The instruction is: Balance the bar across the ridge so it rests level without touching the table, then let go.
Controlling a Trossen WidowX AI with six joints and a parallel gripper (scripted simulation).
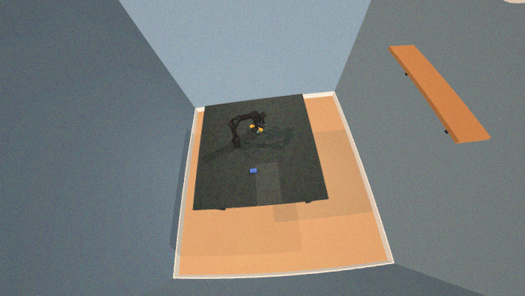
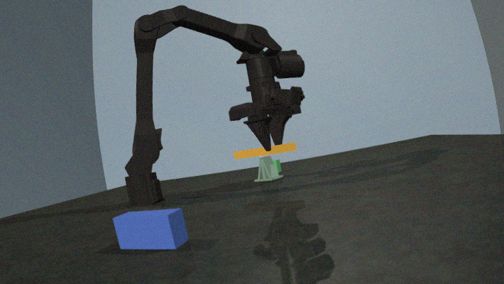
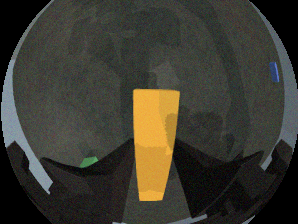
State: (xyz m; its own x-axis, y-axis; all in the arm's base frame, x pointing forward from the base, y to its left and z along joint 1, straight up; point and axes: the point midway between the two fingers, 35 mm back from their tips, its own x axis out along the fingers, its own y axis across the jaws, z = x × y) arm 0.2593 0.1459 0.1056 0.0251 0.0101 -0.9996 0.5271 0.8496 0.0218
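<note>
The orange bar [image 1: 260, 129] [image 2: 245, 155] [image 3: 147, 117] lies across the top of the pale green ridge stand [image 2: 265, 168], clear of the table. It runs about parallel to the table top and reaches out on both sides of the stand. My gripper [image 2: 273, 147] [image 3: 153, 143] straddles the bar near its middle, one fingertip on each side. The fingers stand slightly loosened, open by little more than the bar's width; any gap is too small to see. The bar hides the ridge in the wrist view, and the exact contact on the ridge top is hard to make out.
A green block [image 2: 277, 165] [image 3: 89, 162] stands just behind the ridge stand. A blue block [image 1: 253, 171] [image 2: 147, 231] [image 3: 273, 72] lies on the dark table [image 1: 222, 189], well away from the stand. An orange shelf [image 1: 440, 92] is on the wall at the right.
</note>
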